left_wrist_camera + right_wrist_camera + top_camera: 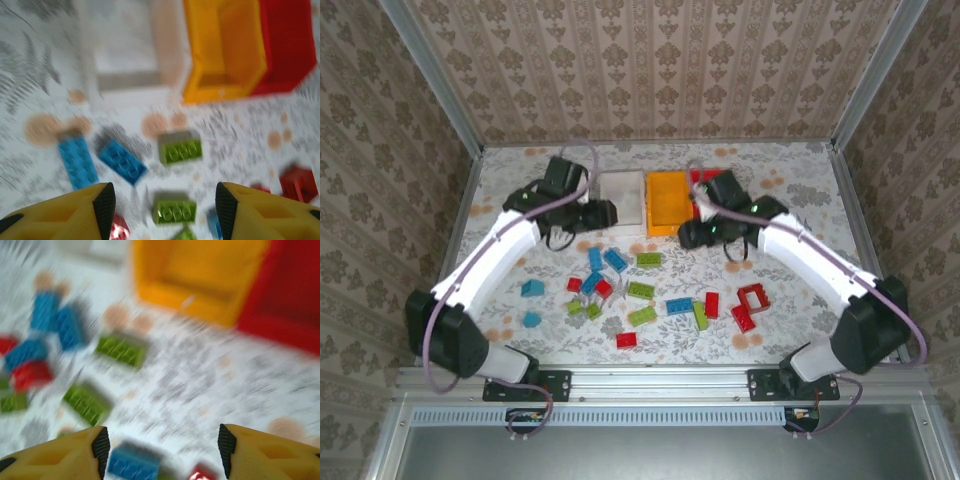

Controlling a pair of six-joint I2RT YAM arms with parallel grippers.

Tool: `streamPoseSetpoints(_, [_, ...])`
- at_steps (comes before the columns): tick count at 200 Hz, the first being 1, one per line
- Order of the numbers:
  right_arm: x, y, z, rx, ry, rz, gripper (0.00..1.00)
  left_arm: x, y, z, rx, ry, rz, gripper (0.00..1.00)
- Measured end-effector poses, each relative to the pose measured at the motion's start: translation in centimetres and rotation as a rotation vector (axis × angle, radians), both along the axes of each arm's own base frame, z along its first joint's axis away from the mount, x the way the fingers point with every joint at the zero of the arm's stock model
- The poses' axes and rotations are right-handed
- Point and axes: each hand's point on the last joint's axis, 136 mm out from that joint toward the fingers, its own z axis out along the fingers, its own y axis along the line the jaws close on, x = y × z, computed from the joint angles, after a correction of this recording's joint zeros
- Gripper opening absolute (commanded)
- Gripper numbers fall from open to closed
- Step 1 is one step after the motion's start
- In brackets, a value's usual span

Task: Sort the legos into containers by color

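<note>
Red, blue and lime green legos (642, 291) lie scattered over the middle of the table, with an open red square frame (753, 298) at the right. Behind them stand the containers: a white bin (622, 182), a yellow-orange bin (667, 203) and a red bin (703, 178) partly hidden by the right arm. My left gripper (608, 212) hovers in front of the white bin, open and holding nothing; its wrist view is blurred, with a green brick (174, 210) below the gripper (164, 207). My right gripper (686, 237) hangs in front of the yellow-orange bin, open and holding nothing (163, 450), with a blue brick (134, 465) below it.
The metal frame and patterned walls close the table in on three sides. Bare patterned tabletop (800, 200) lies right of the bins and along the left (495, 200). Two blue bricks (532, 290) sit apart at the left.
</note>
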Motion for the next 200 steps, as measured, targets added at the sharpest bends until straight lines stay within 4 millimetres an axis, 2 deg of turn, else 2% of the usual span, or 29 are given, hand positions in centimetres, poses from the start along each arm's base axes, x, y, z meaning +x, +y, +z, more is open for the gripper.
streamPoseSetpoints(16, [-5.0, 2.8, -1.6, -0.022, 0.005, 0.193, 0.77, -3.8, -1.0, -0.3, -0.019, -0.021, -0.085, 0.59])
streamPoseSetpoints(27, [-7.8, 3.9, -2.9, -0.047, 0.013, 0.297, 0.80, -6.3, -1.1, -0.4, -0.038, -0.037, -0.134, 0.60])
streamPoseSetpoints(39, [-9.7, 4.2, -4.3, -0.084, 0.027, 0.372, 0.82, -8.5, -0.9, -0.5, -0.059, -0.058, -0.169, 0.60])
streamPoseSetpoints(50, [-10.6, 4.0, -5.7, -0.131, 0.041, 0.411, 0.85, -10.1, -0.5, -0.4, -0.081, -0.076, -0.184, 0.60])
streamPoseSetpoints(74, [-10.6, 3.8, -8.6, -0.266, 0.054, 0.467, 0.88, -12.3, 0.8, -0.6, -0.112, -0.093, -0.180, 0.60])
streamPoseSetpoints(102, [-9.9, 2.7, -12.0, -0.434, 0.071, 0.505, 0.89, -12.8, 1.6, -0.6, -0.111, -0.093, -0.154, 0.60])
streamPoseSetpoints(147, [-8.1, 1.7, -13.8, -0.572, 0.058, 0.510, 0.89, -12.4, 1.8, -0.6, -0.110, -0.095, -0.122, 0.60])
streamPoseSetpoints(179, [-7.0, 1.9, -14.8, -0.586, 0.074, 0.488, 0.72, -12.3, 1.7, -0.5, -0.115, -0.096, -0.114, 0.60])
streamPoseSetpoints(200, [-6.9, 2.1, -15.3, -0.570, 0.097, 0.479, 0.55, -12.1, 1.6, -0.6, -0.114, -0.094, -0.117, 0.60])
